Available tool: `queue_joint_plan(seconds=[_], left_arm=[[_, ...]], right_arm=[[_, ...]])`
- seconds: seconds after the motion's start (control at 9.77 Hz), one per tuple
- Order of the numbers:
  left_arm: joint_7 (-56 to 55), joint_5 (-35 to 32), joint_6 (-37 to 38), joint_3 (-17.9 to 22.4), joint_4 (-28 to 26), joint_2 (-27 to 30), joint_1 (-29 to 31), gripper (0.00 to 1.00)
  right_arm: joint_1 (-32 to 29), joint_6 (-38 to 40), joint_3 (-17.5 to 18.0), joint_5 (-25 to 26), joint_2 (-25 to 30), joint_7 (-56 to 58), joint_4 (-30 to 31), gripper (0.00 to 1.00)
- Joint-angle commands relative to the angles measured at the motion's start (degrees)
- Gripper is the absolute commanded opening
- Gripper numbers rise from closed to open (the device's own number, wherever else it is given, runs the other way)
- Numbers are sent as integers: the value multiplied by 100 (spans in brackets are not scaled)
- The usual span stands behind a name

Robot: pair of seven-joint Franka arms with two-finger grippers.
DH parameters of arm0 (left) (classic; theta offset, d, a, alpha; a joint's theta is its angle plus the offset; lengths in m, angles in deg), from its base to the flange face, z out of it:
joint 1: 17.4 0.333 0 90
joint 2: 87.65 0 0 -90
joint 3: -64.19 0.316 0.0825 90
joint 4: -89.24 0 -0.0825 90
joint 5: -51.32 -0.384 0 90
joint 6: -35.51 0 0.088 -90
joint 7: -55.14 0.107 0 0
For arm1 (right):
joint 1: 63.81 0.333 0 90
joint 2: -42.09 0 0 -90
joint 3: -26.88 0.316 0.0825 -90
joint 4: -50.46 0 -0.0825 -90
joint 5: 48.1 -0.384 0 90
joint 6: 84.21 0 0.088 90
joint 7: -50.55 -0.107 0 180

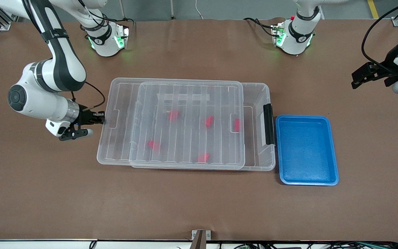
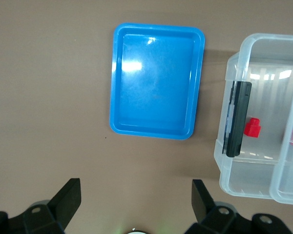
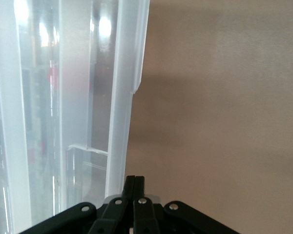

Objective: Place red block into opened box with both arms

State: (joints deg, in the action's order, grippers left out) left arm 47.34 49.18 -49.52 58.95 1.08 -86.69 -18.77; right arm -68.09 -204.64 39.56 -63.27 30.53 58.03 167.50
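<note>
The clear box (image 1: 258,103) lies mid-table with its ribbed lid (image 1: 185,138) resting on it, shifted toward the right arm's end. A strip by the black latch (image 1: 269,124) stands uncovered. Several red blocks lie inside, one (image 1: 236,125) at the lid's edge near the latch; it shows bare in the left wrist view (image 2: 253,127). My right gripper (image 1: 99,119) is shut, tips against the box's rim at the right arm's end, nothing between its fingers (image 3: 134,183). My left gripper (image 1: 357,81) hangs open over bare table at the left arm's end (image 2: 136,200).
An empty blue tray (image 1: 306,150) sits right beside the box's latch end, toward the left arm's end, also in the left wrist view (image 2: 156,80). Brown table surface surrounds both. The arm bases stand along the table's edge farthest from the front camera.
</note>
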Motion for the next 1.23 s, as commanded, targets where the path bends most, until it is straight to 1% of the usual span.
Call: queue_joint_plan(seconds=[0.0, 0.1, 0.31, 1.13], left_arm=[[67, 91, 30, -29, -273, 54, 14, 100], [111, 91, 30, -29, -281, 54, 14, 100], [365, 91, 21, -29, -282, 54, 14, 100], [445, 109, -14, -47, -273, 28, -21, 100]], right_arm=[[32, 2, 199, -127, -215, -386, -295, 0], [33, -6, 286, -127, -294, -518, -374, 0], [129, -50, 340, -118, -382, -721, -454, 0], [217, -94, 340, -118, -409, -792, -463, 0]])
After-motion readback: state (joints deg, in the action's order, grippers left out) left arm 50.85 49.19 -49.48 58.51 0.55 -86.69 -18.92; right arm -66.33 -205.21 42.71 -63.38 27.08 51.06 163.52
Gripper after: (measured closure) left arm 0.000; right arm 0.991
